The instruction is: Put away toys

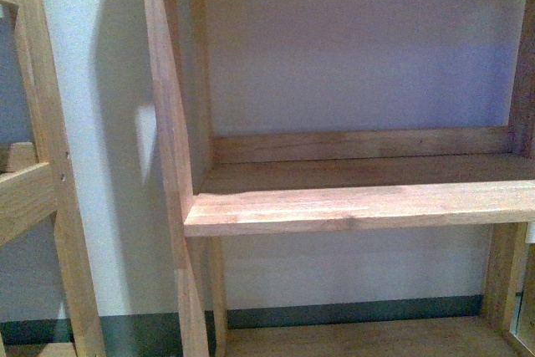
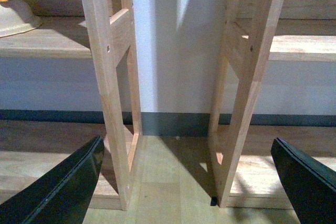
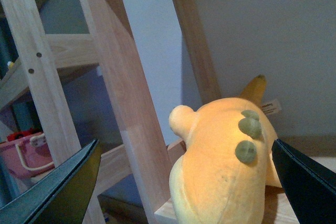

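One orange-yellow plush animal (image 3: pixel 226 166) sits on a wooden shelf (image 3: pixel 163 212), apparently put away; right gripper (image 3: pixel 184 182) spread wide, empty, left gripper (image 2: pixel 184 182) likewise.

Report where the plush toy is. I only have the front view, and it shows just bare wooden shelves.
Observer: The right wrist view shows the orange-yellow plush. It appears to rest on a wooden shelf board.
Operator: Say whether the right gripper has it.
Observer: No. The right gripper is open, its fingers spread wide on either side of the plush and apart from it.
Operator: Give me the left arm.
Observer: The left gripper is open and empty. It faces two shelf uprights and the floor between them.
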`<action>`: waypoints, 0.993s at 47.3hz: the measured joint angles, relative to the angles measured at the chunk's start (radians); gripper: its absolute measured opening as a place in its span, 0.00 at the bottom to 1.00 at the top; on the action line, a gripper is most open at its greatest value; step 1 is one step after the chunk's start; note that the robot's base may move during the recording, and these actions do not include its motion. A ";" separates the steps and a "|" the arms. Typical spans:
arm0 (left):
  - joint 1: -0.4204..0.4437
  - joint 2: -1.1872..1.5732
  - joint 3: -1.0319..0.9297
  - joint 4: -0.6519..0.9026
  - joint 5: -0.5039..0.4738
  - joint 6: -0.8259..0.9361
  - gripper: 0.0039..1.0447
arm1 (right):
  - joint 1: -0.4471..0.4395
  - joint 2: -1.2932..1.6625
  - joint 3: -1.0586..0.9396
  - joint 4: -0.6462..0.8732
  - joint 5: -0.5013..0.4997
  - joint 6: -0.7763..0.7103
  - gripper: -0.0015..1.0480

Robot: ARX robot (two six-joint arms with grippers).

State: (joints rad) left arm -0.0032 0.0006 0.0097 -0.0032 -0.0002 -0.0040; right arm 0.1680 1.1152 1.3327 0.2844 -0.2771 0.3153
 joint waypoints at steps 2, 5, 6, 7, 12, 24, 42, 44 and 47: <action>0.000 0.000 0.000 0.000 0.000 0.000 0.94 | -0.028 -0.079 -0.078 -0.011 -0.004 -0.008 0.94; 0.000 0.000 0.000 0.000 0.000 0.000 0.94 | -0.071 -0.172 -0.169 -0.011 -0.009 -0.011 0.94; 0.000 0.000 0.000 0.000 0.000 0.000 0.94 | -0.096 -0.216 -0.213 -0.011 -0.007 -0.013 0.94; 0.000 0.000 0.000 0.000 0.000 0.000 0.94 | -0.112 -0.246 -0.242 -0.011 -0.007 -0.017 0.94; 0.000 0.000 0.000 0.000 0.000 0.000 0.94 | -0.203 -0.420 -0.431 -0.026 -0.029 -0.023 0.94; 0.000 0.000 0.000 0.000 0.000 0.000 0.94 | -0.098 -0.722 -0.780 -0.119 0.124 -0.074 0.94; 0.000 0.000 0.000 0.000 0.000 0.000 0.94 | 0.072 -0.871 -1.036 -0.364 0.505 -0.287 0.51; 0.000 0.000 0.000 0.000 0.000 0.000 0.94 | 0.053 -0.889 -1.055 -0.356 0.485 -0.292 0.44; 0.000 0.000 0.000 0.000 0.000 0.000 0.94 | 0.030 -0.911 -1.073 -0.346 0.460 -0.296 0.36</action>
State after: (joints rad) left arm -0.0032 0.0006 0.0097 -0.0032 -0.0006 -0.0040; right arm 0.1982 0.2047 0.2592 -0.0616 0.1829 0.0193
